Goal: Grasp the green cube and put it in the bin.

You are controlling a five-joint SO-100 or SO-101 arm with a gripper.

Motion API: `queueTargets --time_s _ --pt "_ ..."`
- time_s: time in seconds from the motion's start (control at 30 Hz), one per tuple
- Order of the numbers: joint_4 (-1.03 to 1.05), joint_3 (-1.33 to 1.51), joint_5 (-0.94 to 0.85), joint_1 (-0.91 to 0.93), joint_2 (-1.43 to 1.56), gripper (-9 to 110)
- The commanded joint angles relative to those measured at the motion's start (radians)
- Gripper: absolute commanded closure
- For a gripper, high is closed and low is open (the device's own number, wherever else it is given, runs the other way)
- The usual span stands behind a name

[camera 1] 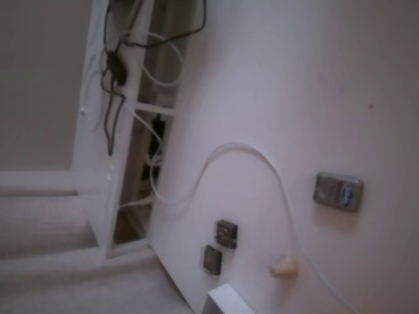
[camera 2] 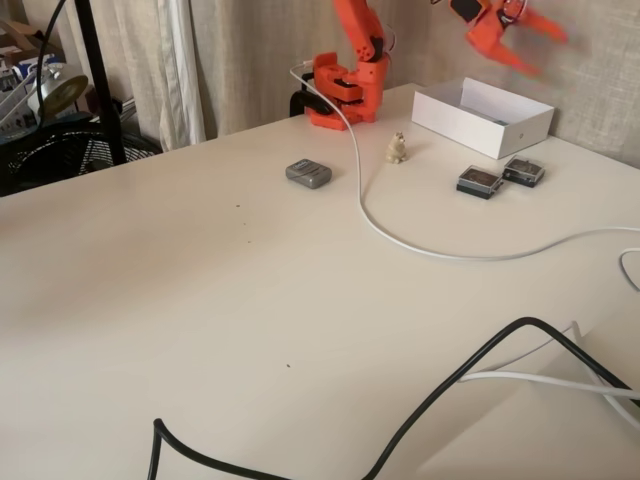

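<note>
Green cube: honestly can barely see it, just what looks like a patch of it in the bin. No small teal-green block shows on the table in either fixed view.
Gripper: orange two-finger plastic gripper [camera 2: 535, 48] up in the air at the top of one fixed view, above the bin. It's blurred, fingers look spread apart, and nothing green shows between them.
Bin: white straight-edged cardboard box [camera 2: 470, 128] near the back wall. What I can see of the inside looks white, with a small teal-green patch just over the near wall, which hides part of the floor. The other fixed view only catches a corner [camera 1: 226, 302].
Arm base: orange, clamped at the far table edge [camera 2: 345, 90] – just beside the bin.
Other stuff: two small dark square chips [camera 2: 500, 177] sit side by side just in front of the bin, a grey-silver rectangular device with a blue mark [camera 2: 308, 173] is out towards the middle, a little beige figurine [camera 2: 397, 148] is near the white cable [camera 2: 420, 245].
My guess: cube may already be in the bin – only a patch visible, can't confirm.
</note>
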Motion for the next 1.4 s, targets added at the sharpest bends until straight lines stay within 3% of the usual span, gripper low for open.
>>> queueTargets --time_s 0.0,0.23,0.5,1.0,1.37 --pt "-0.003 0.044 0.132 0.095 0.12 79" --pt "0.233 0.241 0.33 0.241 0.422 78" --pt "0.546 0.407 0.362 0.27 0.709 81" --pt "0.808 0.56 0.359 0.258 1.034 85" --pt "0.81 0.661 0.344 0.276 1.095 89"
